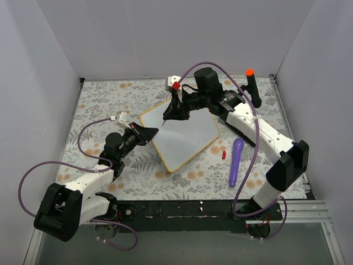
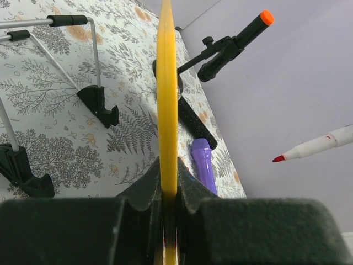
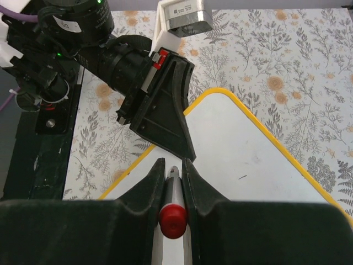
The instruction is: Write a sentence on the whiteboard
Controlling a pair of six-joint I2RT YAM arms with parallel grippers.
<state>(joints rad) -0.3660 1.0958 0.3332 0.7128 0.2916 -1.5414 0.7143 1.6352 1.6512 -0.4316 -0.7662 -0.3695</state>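
The whiteboard [image 1: 185,135] sits mid-table, glossy white with a yellow frame. My left gripper [image 1: 148,132] is shut on its left corner. In the left wrist view the yellow edge [image 2: 167,110] runs straight up from between the jaws of that gripper [image 2: 167,176]. My right gripper [image 1: 174,105] hangs over the board's far left part, shut on a red marker [image 3: 174,190] with its red end cap [image 3: 174,220] toward the camera. The marker's red tip [image 2: 278,159] stands off the board's face. No sentence is in view on the board [image 3: 248,160], only a tiny dark mark [image 3: 241,177].
A purple pen-like object [image 1: 236,161] and a small red cap [image 1: 224,154] lie right of the board. A black post with an orange tip [image 1: 251,85] stands at the back right. Wire stand legs with black feet [image 2: 99,105] show behind the board. White walls enclose the floral table.
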